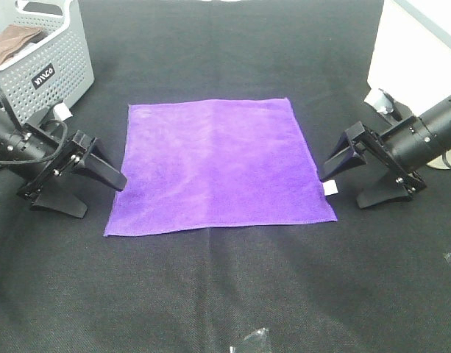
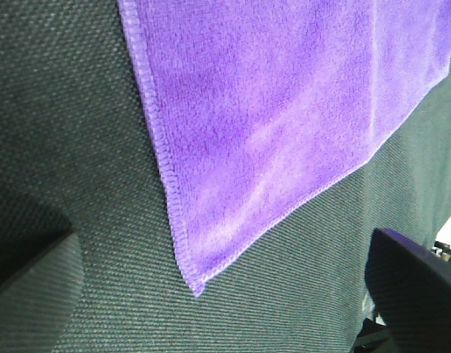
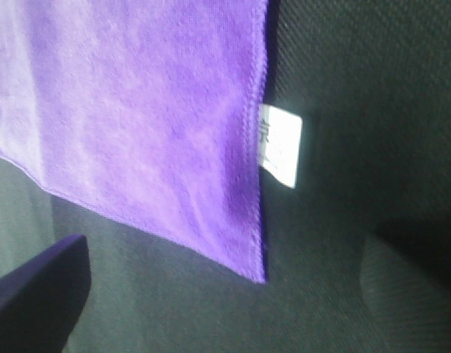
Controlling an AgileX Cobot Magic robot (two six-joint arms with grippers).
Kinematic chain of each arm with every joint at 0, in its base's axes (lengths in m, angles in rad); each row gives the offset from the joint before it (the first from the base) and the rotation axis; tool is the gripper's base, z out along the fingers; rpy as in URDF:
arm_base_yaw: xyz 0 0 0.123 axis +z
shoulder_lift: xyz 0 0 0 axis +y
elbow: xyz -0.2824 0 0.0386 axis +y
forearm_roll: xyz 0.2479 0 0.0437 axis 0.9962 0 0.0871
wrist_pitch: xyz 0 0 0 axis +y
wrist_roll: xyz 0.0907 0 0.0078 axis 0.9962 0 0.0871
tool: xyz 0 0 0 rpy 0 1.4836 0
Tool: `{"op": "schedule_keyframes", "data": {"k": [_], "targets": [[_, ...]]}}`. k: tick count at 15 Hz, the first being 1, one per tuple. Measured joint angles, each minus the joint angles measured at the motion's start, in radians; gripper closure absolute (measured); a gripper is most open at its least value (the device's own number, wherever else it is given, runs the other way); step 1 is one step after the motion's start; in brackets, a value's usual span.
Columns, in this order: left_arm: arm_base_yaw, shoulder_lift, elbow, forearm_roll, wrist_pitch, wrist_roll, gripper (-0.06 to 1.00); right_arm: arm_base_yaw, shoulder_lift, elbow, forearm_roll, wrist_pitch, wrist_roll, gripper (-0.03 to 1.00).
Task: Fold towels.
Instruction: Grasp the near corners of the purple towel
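Where it lies: purple towel [image 1: 218,162] flat on black table [image 1: 210,294], between left gripper [image 1: 104,198] and right gripper [image 1: 341,191].
Handling: probably light, soft, limp.
Hold: near corners.
Jaws: both wide, empty.

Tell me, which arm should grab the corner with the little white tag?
Probably right. The right gripper, open, sits beside the white tag at the near corner of the purple towel; the left gripper is across the towel.
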Motion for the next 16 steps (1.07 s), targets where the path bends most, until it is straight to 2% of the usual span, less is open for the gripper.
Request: {"op": "schedule_keyframes", "data": {"k": [5,8,11,13,16], "targets": [[0.001,0.0,0.0,0.003,0.002,-0.012,-0.03,-0.001,0.02,-0.019,0.018,0.011,0.0,0.03],[-0.046,0.005,-0.007,0.027,-0.013,-0.059,0.0,0.008,0.027,-0.022,0.016,0.008,0.008,0.05],[-0.134,0.018,-0.018,0.042,-0.038,-0.121,0.04,0.07,0.06,-0.043,0.042,0.008,0.011,0.11],[-0.196,0.034,-0.041,0.04,-0.044,-0.137,0.1,0.157,0.082,-0.076,0.05,0.001,0.012,0.2],[-0.229,0.045,-0.053,0.037,-0.072,-0.189,0.23,0.218,0.087,-0.092,0.019,-0.023,0.014,0.27]]}}
